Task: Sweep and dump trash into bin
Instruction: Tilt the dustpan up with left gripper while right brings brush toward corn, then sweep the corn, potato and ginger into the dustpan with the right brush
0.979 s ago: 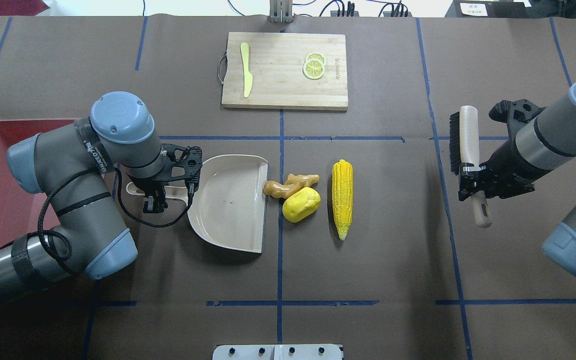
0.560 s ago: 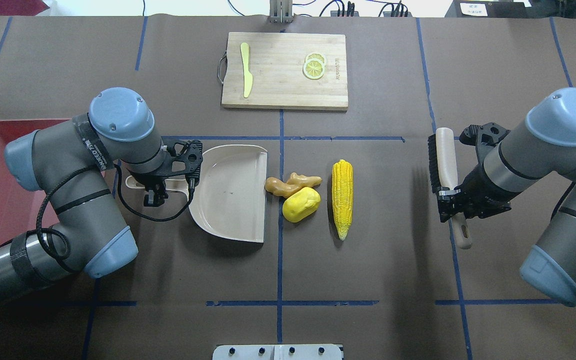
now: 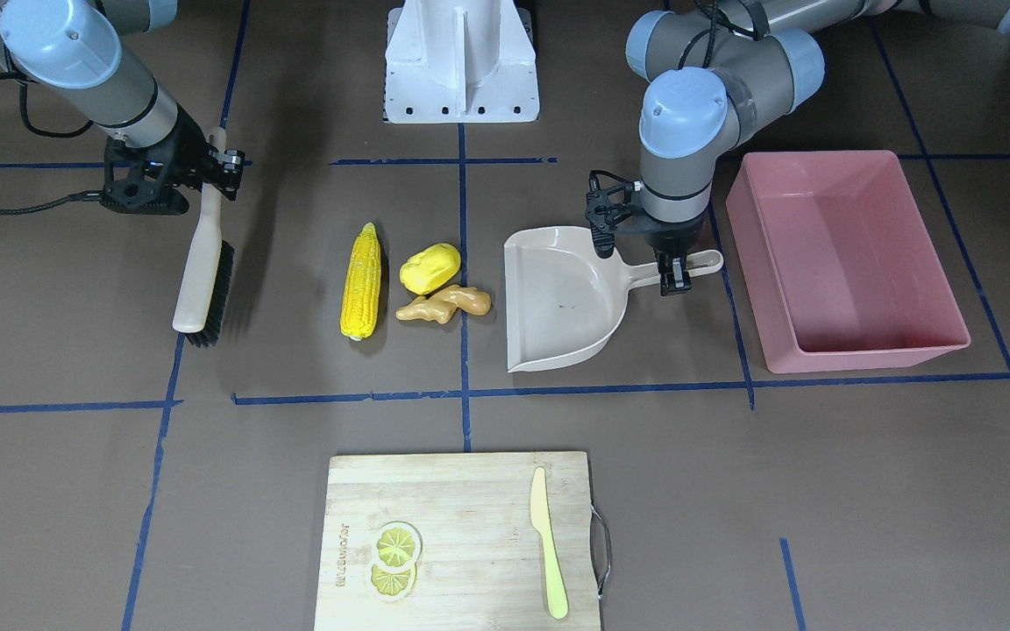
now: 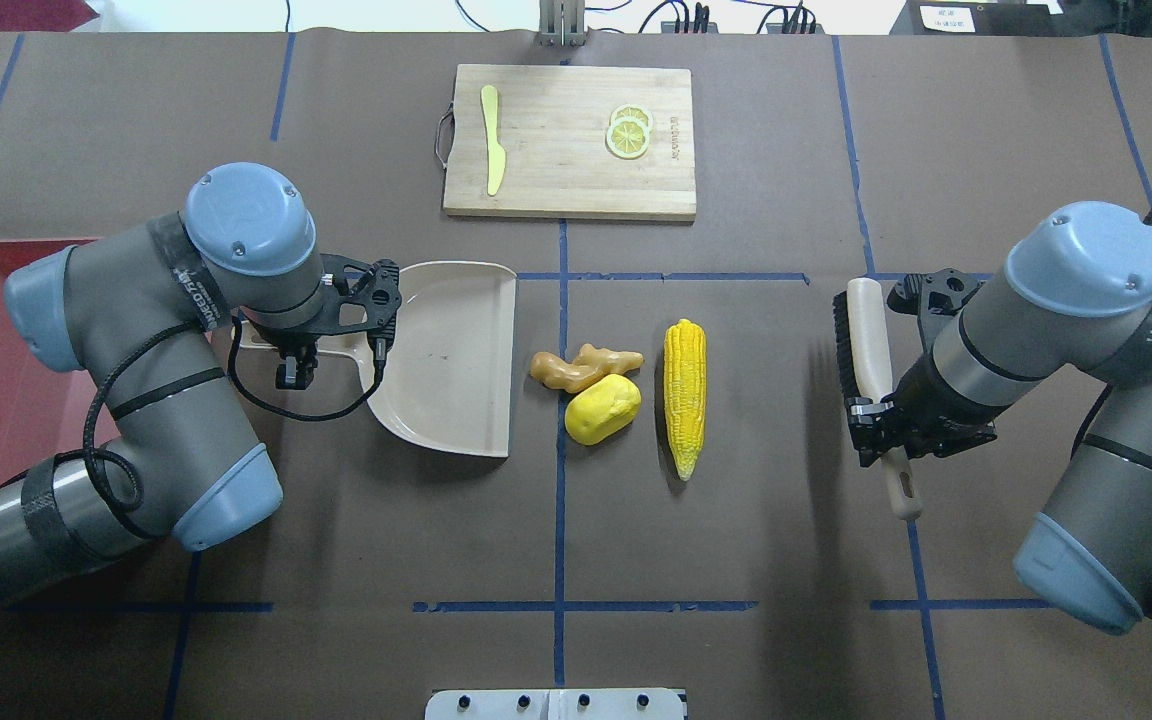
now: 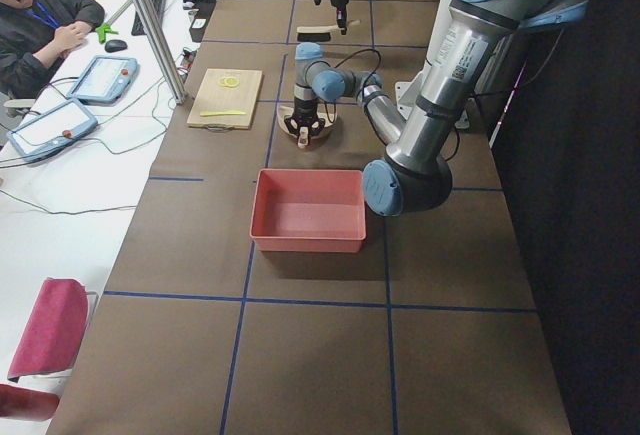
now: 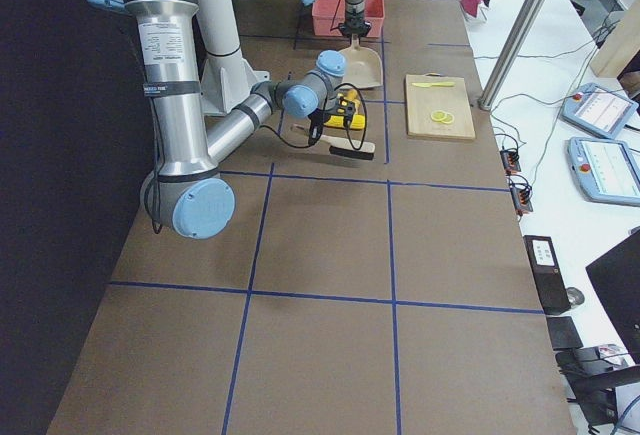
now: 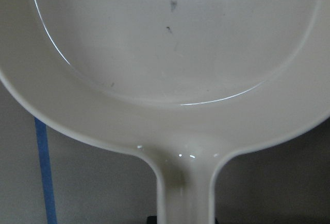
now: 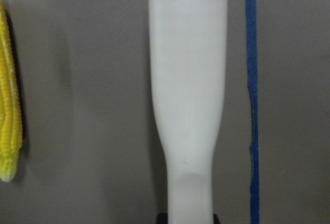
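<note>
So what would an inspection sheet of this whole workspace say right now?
Surface: brown table marked with blue tape lines.
Job's things: corn cob, yellow lump and ginger root lie on the table between dustpan and brush, touching neither; pink bin is empty.
Clutter: cutting board with lemon slices and knife.
Grippers: left tool shut on the dustpan handle; right tool shut on the brush handle.
Cables: black cable loops off the left wrist.
Surroundings: seated person at a side desk.
</note>
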